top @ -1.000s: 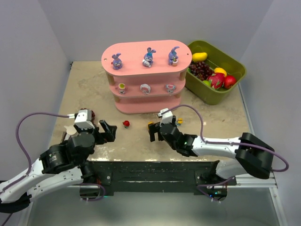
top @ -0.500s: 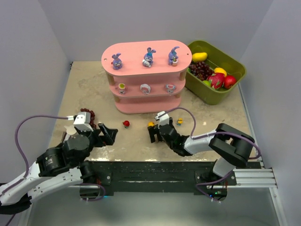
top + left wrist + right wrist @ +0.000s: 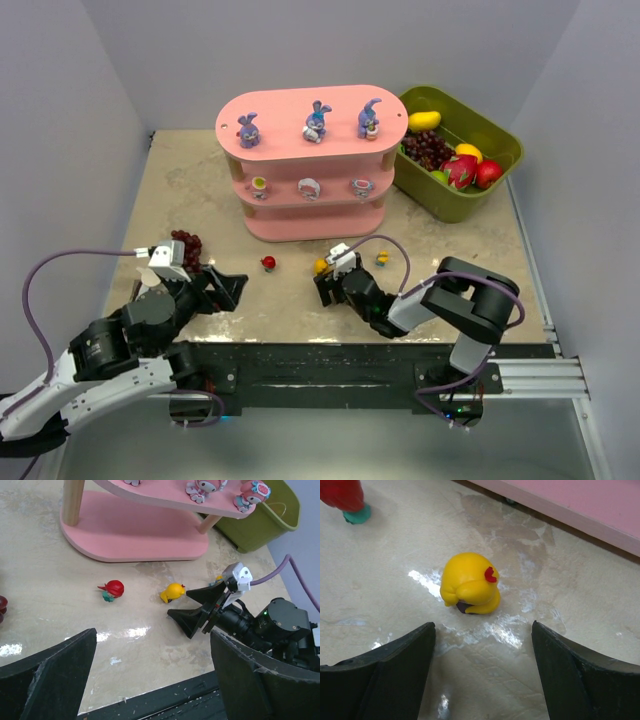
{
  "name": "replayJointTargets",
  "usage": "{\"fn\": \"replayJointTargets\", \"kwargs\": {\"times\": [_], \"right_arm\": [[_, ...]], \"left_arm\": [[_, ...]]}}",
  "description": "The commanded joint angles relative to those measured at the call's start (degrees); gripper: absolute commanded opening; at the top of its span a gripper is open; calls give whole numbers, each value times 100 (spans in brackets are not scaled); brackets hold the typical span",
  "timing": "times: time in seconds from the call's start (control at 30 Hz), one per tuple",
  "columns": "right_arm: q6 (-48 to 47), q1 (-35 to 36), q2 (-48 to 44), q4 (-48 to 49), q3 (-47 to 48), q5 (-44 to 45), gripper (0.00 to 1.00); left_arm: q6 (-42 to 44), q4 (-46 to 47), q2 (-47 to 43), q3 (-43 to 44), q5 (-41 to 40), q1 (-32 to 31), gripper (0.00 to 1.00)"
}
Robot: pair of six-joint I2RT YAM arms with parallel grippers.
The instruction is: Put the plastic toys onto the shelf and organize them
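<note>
Two of three groups look finished, judging by how things lie: the three purple-blue bunnies (image 3: 317, 121) stand in a row on the top board of the shelf (image 3: 282, 112), and the three pink-and-white ones (image 3: 309, 187) sit in a row on the middle board, all well beyond both pincers. The lowest board carries no toy that I can see. The small ones have not yet been shelved and lie on the counter (image 3: 180, 170) in front of the shelf. The yellow toy (image 3: 470, 582) lies on its side just ahead of the right pincer (image 3: 481, 630), in line with the gap between the fingers but not yet between them. That pincer is released, its jaws spread wider than the toy and touching nothing. The red toy (image 3: 114, 589) lies ahead of it and off to its left, roughly midway toward the left pincer (image 3: 152, 635), which hangs released and holds nothing. A third small one (image 3: 382, 258), yellowish and too small to make out, rests to the right of the right pincer, beside its wrist. I judge the work about two-thirds done. What is left is to grasp the yellow toy and set it on the bottom board, then do the same with the red toy and the third small one.
</note>
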Motion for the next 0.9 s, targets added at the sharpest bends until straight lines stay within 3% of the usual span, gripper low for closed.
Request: {"fn": "replayJointTargets", "kwargs": {"times": [0.0, 0.37, 0.63, 0.87], "right_arm": [[-231, -6, 358, 1187, -88, -131, 81], [-389, -6, 1123, 1742, 122, 96, 70], [-503, -6, 1220, 1522, 412, 150, 70], [-530, -6, 1168, 1320, 509, 343, 61]], "left_arm": [[163, 267, -82, -55, 56, -7, 100], [101, 205, -170, -47, -76, -7, 100], [66, 144, -188, -20, -163, -7, 100], [48, 126, -188, -11, -199, -7, 99]]}}
